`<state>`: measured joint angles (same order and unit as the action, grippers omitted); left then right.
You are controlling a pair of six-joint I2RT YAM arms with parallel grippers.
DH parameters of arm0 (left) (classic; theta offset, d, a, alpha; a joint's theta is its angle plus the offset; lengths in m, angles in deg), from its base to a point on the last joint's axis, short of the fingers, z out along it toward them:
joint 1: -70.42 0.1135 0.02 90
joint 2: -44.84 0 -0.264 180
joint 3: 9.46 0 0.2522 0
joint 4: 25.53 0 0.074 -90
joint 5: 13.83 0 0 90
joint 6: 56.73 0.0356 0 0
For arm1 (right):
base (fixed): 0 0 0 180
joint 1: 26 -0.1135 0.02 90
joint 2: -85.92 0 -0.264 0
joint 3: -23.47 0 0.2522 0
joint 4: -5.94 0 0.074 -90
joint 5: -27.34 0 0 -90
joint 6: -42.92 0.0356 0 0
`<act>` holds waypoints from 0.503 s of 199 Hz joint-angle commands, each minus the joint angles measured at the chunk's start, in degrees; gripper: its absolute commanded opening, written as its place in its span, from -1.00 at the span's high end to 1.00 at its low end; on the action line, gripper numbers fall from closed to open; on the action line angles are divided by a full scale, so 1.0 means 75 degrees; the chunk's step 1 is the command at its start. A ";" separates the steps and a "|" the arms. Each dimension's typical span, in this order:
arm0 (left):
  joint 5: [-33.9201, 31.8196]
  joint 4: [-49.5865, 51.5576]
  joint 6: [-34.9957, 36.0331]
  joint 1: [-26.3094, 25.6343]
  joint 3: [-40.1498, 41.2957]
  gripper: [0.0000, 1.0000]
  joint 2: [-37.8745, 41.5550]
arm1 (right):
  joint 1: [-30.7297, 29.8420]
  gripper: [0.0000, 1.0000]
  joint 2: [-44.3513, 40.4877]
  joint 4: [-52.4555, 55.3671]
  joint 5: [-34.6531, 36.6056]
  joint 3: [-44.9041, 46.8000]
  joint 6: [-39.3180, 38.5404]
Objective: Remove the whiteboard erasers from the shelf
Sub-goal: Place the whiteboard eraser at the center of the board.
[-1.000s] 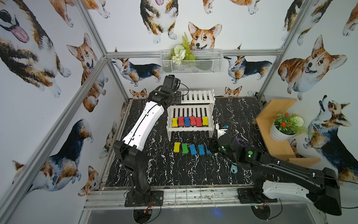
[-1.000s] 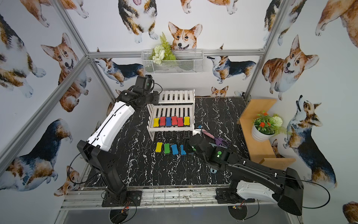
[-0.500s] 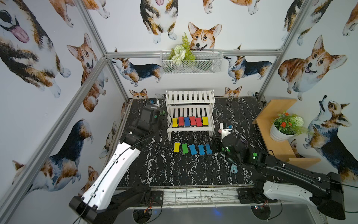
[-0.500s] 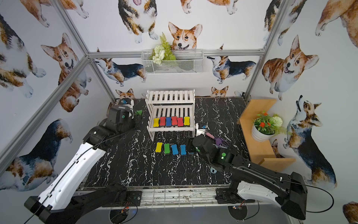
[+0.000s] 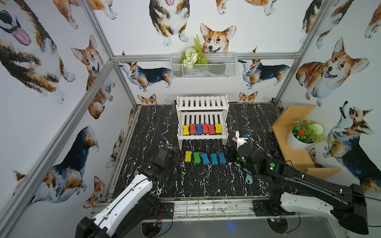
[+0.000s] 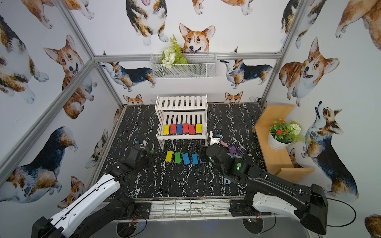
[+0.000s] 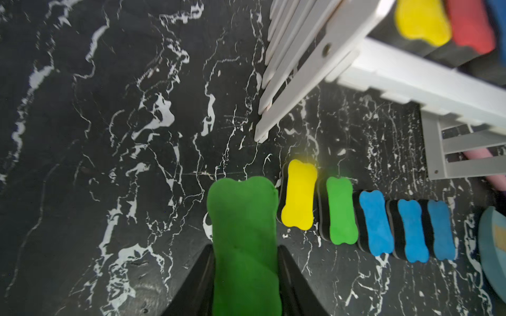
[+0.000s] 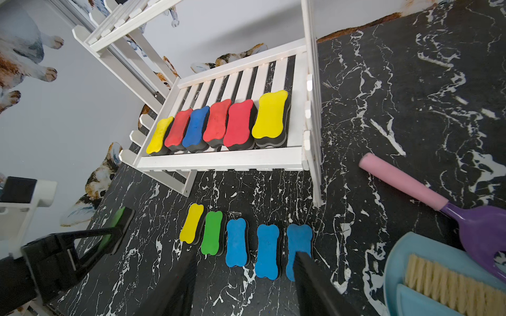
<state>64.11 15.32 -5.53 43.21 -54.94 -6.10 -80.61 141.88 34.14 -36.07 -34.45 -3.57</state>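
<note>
Clamping a green eraser (image 7: 242,213) between its jaws, the left claw (image 7: 245,254) holds it just beside the yellow end of a row of five erasers (image 7: 376,223) lying on the worktop (image 7: 109,136). The right claw (image 8: 245,257) stands released and empty over that row's blue end. Beyond both claws, six erasers (image 8: 219,123) sit on the shelf (image 8: 219,160), on its lower tier.

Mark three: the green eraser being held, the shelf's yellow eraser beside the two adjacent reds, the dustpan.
held green eraser (image 7: 243,240), left wrist view, middle of its green top.
yellow eraser (image 8: 269,115), right wrist view, centre of its yellow top.
dustpan (image 8: 395,262), right wrist view, bare blue rim.
</note>
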 commanded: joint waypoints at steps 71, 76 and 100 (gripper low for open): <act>0.0011 -0.2172 -0.0287 -0.0171 0.0597 0.33 -0.1525 | 0.0026 -0.25 0.0167 -0.0117 0.0050 0.0014 0.0108; -0.0046 -0.2215 -0.0287 -0.0201 0.0583 0.33 -0.1597 | 0.0027 -0.25 0.0164 -0.0119 0.0061 0.0010 0.0105; -0.0283 -0.2288 -0.0188 -0.0252 0.0517 0.33 -0.1937 | 0.0039 -0.25 0.0161 -0.0130 0.0047 0.0021 0.0098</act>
<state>64.07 0.87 -7.55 41.49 -50.62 -18.84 -80.37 143.06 33.99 -36.09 -34.19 -2.59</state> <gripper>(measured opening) 0.371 0.624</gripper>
